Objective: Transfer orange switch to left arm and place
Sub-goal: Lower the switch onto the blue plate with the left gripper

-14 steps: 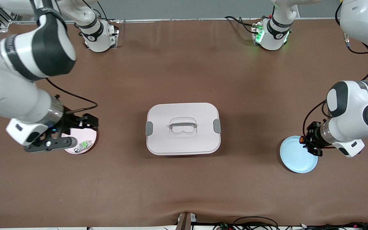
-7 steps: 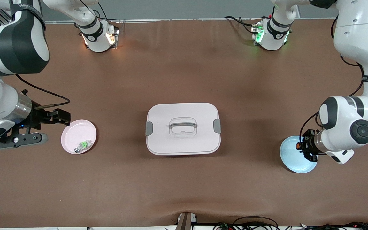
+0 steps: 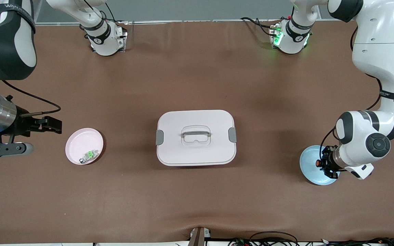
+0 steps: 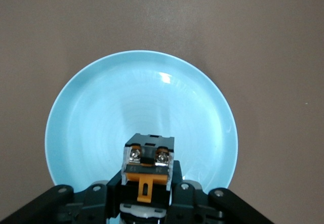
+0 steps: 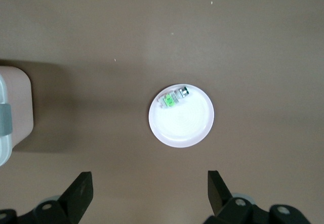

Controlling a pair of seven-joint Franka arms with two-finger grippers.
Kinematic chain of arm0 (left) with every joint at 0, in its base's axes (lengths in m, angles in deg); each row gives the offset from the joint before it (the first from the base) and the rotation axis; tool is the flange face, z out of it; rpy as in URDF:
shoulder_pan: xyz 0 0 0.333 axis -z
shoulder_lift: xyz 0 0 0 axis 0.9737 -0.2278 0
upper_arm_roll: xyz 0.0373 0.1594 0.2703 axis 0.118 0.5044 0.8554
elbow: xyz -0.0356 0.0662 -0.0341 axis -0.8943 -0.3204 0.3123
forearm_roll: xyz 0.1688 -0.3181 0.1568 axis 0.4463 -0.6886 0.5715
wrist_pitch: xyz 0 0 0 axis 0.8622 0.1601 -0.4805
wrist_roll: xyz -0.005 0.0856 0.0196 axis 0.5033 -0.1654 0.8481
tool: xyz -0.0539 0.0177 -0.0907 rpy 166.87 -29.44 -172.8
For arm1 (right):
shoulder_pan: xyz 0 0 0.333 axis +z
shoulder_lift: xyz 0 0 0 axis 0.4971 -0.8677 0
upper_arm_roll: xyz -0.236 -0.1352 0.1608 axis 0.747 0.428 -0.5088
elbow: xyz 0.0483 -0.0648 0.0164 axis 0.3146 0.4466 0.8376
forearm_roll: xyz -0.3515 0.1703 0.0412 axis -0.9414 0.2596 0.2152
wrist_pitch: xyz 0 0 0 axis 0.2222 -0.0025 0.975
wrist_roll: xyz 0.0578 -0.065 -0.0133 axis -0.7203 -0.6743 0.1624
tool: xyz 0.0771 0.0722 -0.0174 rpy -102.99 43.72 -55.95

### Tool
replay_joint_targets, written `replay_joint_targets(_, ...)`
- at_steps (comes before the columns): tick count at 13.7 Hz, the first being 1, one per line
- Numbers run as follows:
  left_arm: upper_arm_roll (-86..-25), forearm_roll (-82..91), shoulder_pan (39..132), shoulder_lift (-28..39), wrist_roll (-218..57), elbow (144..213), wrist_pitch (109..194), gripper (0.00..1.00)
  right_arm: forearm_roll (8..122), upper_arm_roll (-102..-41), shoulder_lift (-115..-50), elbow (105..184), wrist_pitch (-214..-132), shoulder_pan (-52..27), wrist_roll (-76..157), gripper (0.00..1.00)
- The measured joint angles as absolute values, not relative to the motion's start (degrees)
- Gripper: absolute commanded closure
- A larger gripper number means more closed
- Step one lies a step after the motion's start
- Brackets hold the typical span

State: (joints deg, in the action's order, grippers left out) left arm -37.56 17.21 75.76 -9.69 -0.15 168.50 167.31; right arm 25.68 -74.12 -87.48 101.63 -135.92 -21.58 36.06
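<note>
Over the blue plate (image 3: 311,164) at the left arm's end of the table, my left gripper (image 3: 324,164) is clamped on the orange switch (image 3: 317,163); in the left wrist view the switch (image 4: 148,169) sits pinched between my black fingers (image 4: 185,196), its two screw heads uppermost and the plate's rim (image 4: 55,118) circling it. On a clock face laid over the front view, this plate lies at about four o'clock of the white lidded box (image 3: 196,137), which stands at mid-table with its grey latches on the short sides — bare brown tablecloth (image 3: 197,75) runs wide from the box's twelve o'clock edge up to the bases, and more spreads from its six o'clock edge.

My right gripper (image 3: 29,135) hangs with fingers spread wide and nothing in them, over the cloth at nine o'clock of the pink plate (image 3: 80,141) — clear of its rim. On that plate lies a green and clear small part (image 3: 88,156), near the rim that faces the front camera.
</note>
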Motion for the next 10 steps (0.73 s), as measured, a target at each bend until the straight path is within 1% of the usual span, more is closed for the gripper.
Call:
replay_joint_targets(3, -37.32, 17.21, 75.76, -11.06, -0.15, 168.39, 168.35, 1.00, 25.68, -74.12, -87.48, 101.68, -135.14, -22.30, 36.05, 0.00)
replay_joint_targets(7, -37.16, 17.21, 75.76, -11.89, -0.15, 168.18, 168.93, 1.00, 25.78, -74.15, -87.49, 101.83, -135.12, -25.75, 36.06, 0.00)
replay_joint_targets(9, -37.13, 17.21, 75.76, -12.17, -0.15, 168.15, 168.94, 0.87, 25.77, -74.16, -87.48, 101.89, -135.12, -27.21, 36.06, 0.00)
replay_joint_targets(10, -37.11, 17.21, 75.76, -12.37, -0.15, 168.15, 168.95, 0.75, 25.74, -74.15, -87.49, 101.90, -135.13, -27.91, 36.05, 0.00)
